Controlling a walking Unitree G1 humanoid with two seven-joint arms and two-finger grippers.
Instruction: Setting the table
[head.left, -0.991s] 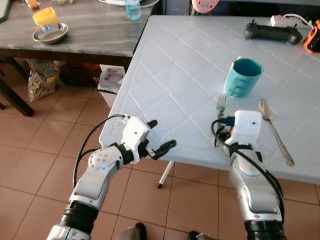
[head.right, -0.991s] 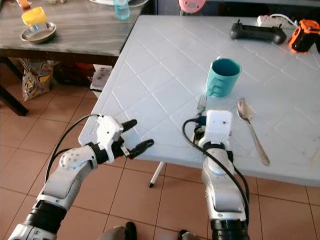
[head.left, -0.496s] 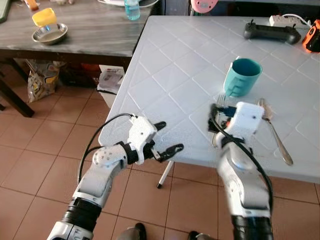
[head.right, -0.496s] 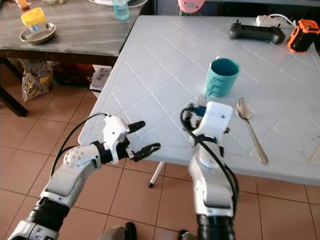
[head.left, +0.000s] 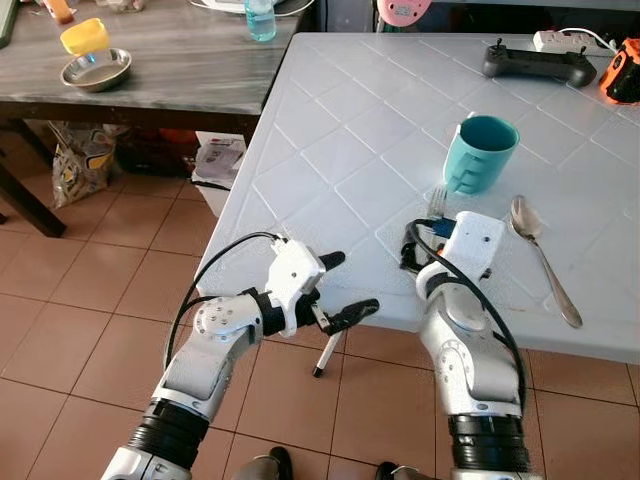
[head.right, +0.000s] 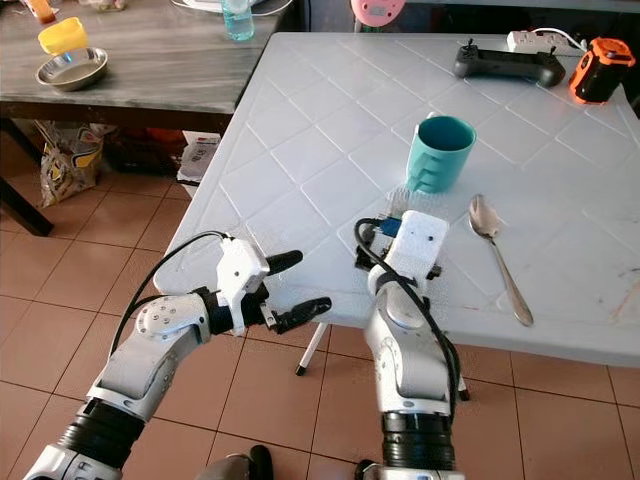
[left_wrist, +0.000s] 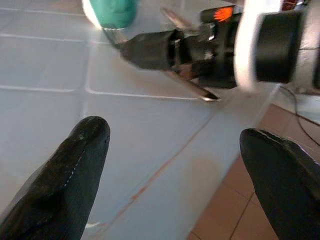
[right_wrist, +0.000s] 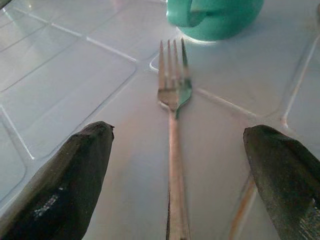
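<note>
Hovering low over the near part of the white table (head.left: 330, 150), the right gripper (right_wrist: 175, 165) has its two black fingers (right_wrist: 70, 170) spread wide on either side of the fork (right_wrist: 172, 100), holding nothing; the handle runs straight down the gap between them, so the placing looks meant to line the wrist up with the fork, though whether to take it or to leave it there I cannot tell. The fork lies flat with its tines pointing away toward the teal mug (head.left: 482, 152), which stands just beyond it, and a spoon (head.left: 540, 255) lies to the right of the fork, bowl end far, handle running back to the near edge. That grouping reads as a place setting partly laid: mug at the head, cutlery below it. The left gripper (head.left: 340, 290) waits by the near left corner of the table, partly over the table top, fingers parted and empty, probably kept out of the way while the right arm works. A black controller (head.left: 525, 62) rests at the far edge, and a steel bowl (head.left: 95, 70) sits on the wooden table (head.left: 190, 60) to the left, both well apart from the setting
</note>
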